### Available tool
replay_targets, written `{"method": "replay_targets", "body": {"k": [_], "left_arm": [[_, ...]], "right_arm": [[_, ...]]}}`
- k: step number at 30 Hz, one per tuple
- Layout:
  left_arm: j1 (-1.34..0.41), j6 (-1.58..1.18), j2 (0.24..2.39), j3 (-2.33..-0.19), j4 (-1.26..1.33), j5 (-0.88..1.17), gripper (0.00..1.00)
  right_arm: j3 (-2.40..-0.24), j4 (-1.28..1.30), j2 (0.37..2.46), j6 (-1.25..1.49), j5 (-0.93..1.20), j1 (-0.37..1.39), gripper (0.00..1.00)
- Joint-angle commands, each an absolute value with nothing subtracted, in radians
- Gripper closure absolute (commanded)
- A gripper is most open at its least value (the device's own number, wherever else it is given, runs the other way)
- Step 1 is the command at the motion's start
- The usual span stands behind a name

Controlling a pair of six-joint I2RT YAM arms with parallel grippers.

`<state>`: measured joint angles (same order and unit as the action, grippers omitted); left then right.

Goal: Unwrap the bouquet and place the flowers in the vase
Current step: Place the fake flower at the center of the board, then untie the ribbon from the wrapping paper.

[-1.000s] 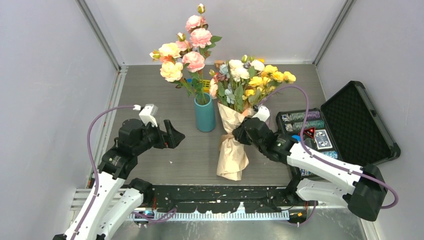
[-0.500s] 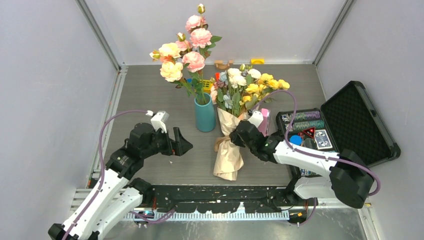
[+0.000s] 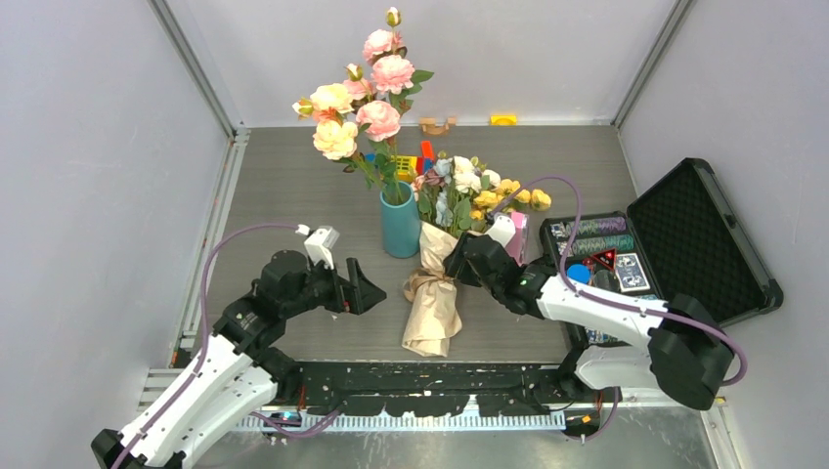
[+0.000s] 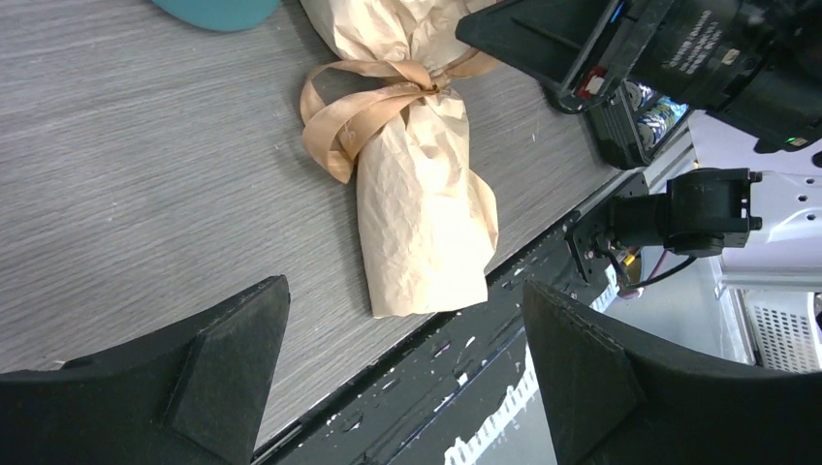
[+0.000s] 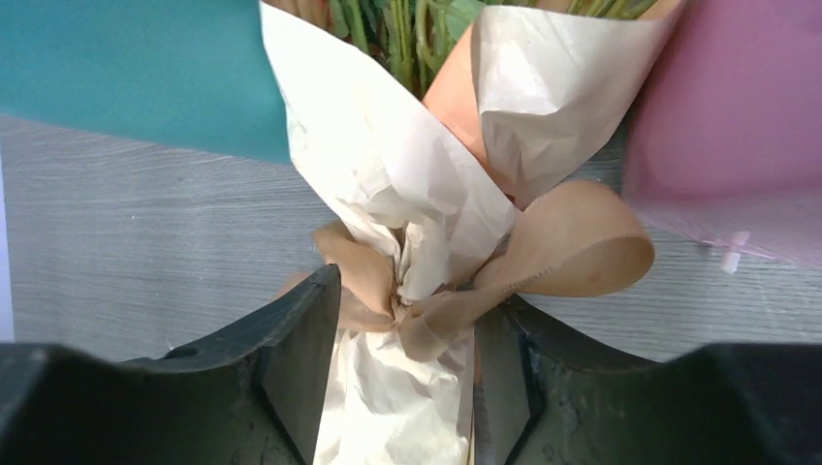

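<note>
- Readable writing: none. There is faint print on the tan ribbon (image 4: 349, 121) and a white label on the right arm's black housing, both too blurred to read. The cards in the open black case (image 3: 699, 230) show patterns only.
- The bouquet (image 3: 433, 298) is on the grey bench (image 3: 293, 186), between the two arms and just right of the vase (image 3: 400, 230).
- Its long axis runs near to far. The crumpled paper tail points at the near edge by the arm bases. The open cone mouth points to the back wall, slanting a little to the right.
- The flowers (image 3: 464, 186) are yellow, white and pale blue. They fan out of the cone between the vase and a pink box (image 3: 516, 234).
- The ribbon is still tied in a bow round the narrow neck, so the paper wrap is on.
- The vase stands upright and holds tall pink and peach roses (image 3: 376, 93).
- The right pincer (image 5: 415, 300) straddles the tied neck, one finger on each side of the knot. I cannot tell whether the fingers press the paper or stand clear of it.
- The left pincer (image 3: 362, 291) is spread wide and holds nothing. It hangs above the bench left of the paper tail, apart from it.
</note>
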<state>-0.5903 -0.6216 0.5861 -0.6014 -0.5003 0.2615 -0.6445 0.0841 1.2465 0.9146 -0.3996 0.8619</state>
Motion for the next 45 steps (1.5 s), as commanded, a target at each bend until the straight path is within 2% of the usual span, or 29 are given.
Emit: {"method": "replay_targets", "body": {"k": [1,7,12,19,25,30,37,45], "left_arm": [[-0.609,-0.677,0.565,-0.556,-0.397,0.261,0.08],[-0.618,-0.672,0.56,-0.534,-0.382,0.263,0.08],[-0.62,-0.676,0.572,-0.506,-0.346,0.27,0.08],[-0.654,-0.749,0.627,-0.465,-0.252,0.277,0.11],[-0.773,-0.832,0.719,-0.418,-0.163,0.157,0.14],[-0.869,-0.851,0.871,-0.403,-0.058,0.044,0.15],[-0.881,-0.887,1.039,-0.429,-0.006,-0.09,0.2],[-0.881,-0.928,1.177,-0.478,0.047,-0.137,0.23]], "right_arm": [[-0.695,0.147,1.148,0.876,-0.399,0.861,0.38],[-0.731,0.305,1.044,0.847,-0.328,0.861,0.33],[-0.802,0.505,0.984,0.845,-0.356,0.86,0.35],[-0.838,0.638,0.905,0.879,-0.345,0.829,0.36],[-0.773,0.646,0.807,0.897,-0.285,0.771,0.37],[-0.676,0.644,0.681,0.952,-0.275,0.72,0.34],[-0.627,0.621,0.568,1.001,-0.304,0.707,0.34],[-0.576,0.571,0.499,1.008,-0.341,0.707,0.34]]}}
